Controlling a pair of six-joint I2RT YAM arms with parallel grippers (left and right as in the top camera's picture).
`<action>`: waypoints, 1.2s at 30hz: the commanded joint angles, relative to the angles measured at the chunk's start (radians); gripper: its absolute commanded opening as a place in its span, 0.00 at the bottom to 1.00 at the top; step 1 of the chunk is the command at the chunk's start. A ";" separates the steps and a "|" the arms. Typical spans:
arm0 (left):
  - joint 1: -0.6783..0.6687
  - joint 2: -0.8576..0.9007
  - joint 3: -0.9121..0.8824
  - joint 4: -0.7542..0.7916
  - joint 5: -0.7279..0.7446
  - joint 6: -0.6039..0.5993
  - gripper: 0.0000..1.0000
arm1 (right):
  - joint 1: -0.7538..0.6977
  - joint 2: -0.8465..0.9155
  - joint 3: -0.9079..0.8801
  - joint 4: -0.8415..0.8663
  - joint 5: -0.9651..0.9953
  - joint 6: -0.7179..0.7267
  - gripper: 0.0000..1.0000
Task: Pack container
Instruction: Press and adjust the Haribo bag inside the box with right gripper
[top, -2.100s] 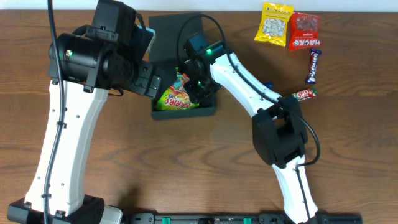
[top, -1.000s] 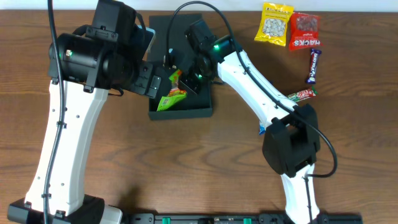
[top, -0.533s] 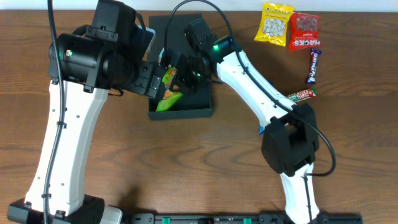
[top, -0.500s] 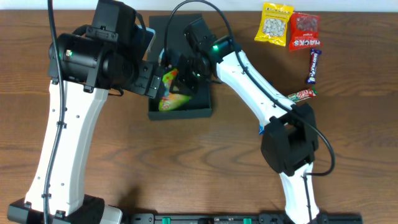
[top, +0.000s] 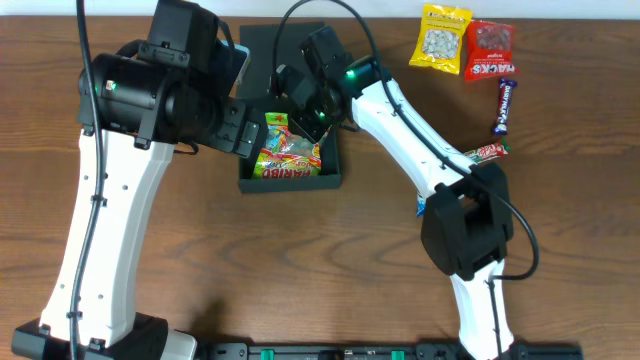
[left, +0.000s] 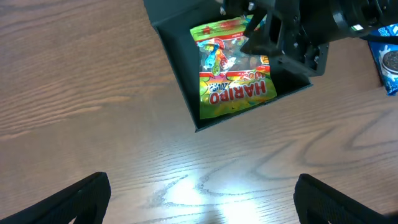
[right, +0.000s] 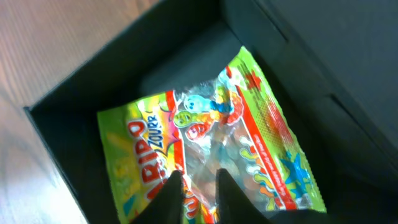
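Container (top: 300, 183) on bench (top: 250, 260), lid (top: 262, 45) partly hidden behind right gripper (right: 198, 175), whose fingers stand slightly parted above Haribo bag (top: 288, 155) lying inside; left gripper (left: 202, 180) spread wide, fingers cut off by frame.

Wooden table (top: 300, 270) — container (top: 300, 183), snack packets (top: 441, 38), bars (top: 505, 107).

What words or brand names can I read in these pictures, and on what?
"HARIBO": on the green sweet packet in the container.
"ZOURR": smaller, same packet, right wrist view.
"HACKS": on the red packet.
Too small to read: the yellow packet, the dark bar, the thin bar, the blue packet.
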 joint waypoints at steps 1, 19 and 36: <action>0.000 -0.013 -0.002 -0.003 -0.010 0.018 0.95 | 0.008 0.021 0.003 0.011 -0.087 0.028 0.13; 0.000 -0.013 -0.002 -0.003 -0.010 0.018 0.95 | 0.051 0.208 0.003 0.033 -0.097 0.074 0.01; 0.000 -0.013 -0.002 -0.003 -0.010 0.018 0.95 | 0.043 0.190 0.070 -0.148 0.090 0.092 0.01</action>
